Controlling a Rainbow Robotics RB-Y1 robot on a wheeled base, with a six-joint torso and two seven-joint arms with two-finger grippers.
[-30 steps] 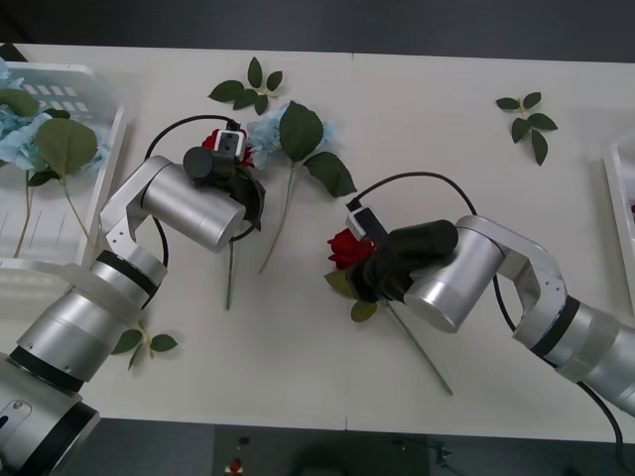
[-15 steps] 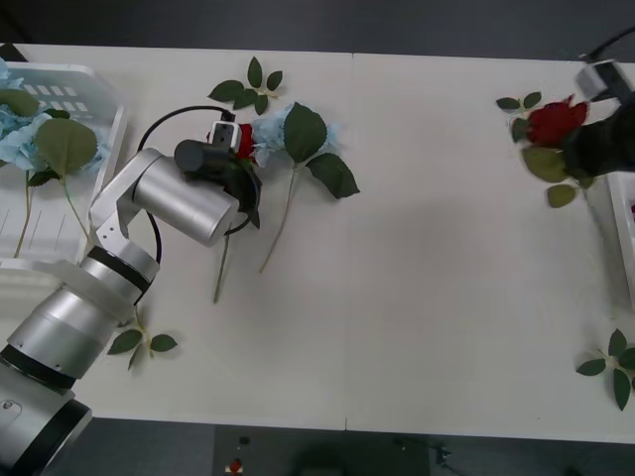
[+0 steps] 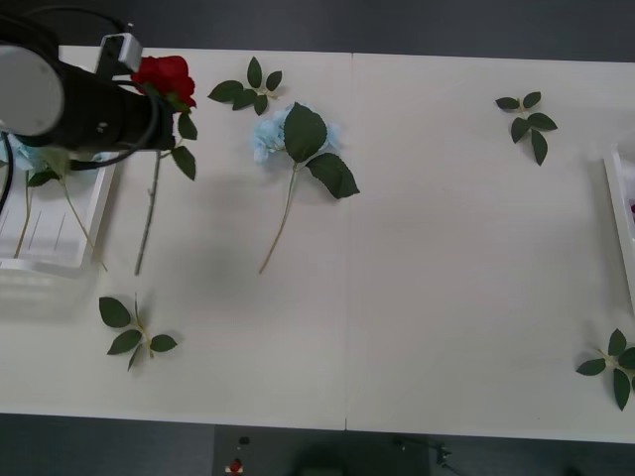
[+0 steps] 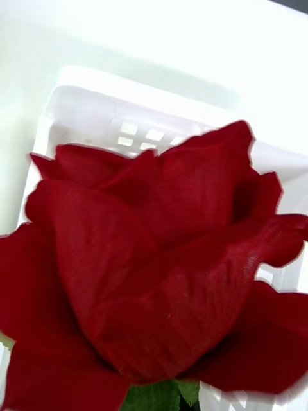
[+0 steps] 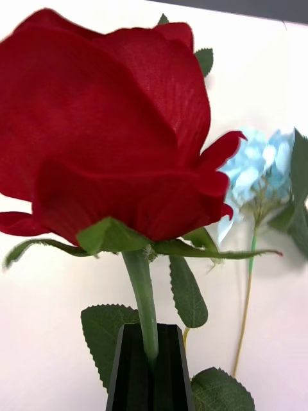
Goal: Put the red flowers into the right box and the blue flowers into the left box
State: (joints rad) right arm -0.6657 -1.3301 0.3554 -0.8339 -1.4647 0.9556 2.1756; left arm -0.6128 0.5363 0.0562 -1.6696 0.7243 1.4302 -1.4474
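The left claw (image 5: 151,366) is clamping a red rose (image 3: 165,76) by its stem, bloom pointing toward 12 o'clock and stem hanging toward 6 o'clock over the surface (image 3: 427,248).

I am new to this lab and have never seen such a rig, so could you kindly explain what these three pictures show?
This is a two-armed robot working at a white table. The wide picture comes from a camera above its arms, looking down. The two tall pictures come from cameras on its wrists.

In the wide picture the left arm, at top left, holds a red rose. The left wrist picture shows the left gripper, its black fingers shut on the stem.

The right wrist picture shows a second rose up close, with a white slotted box behind it.

On the table lie a blue hydrangea and loose leaf sprigs. The left box stands at the table's left edge.
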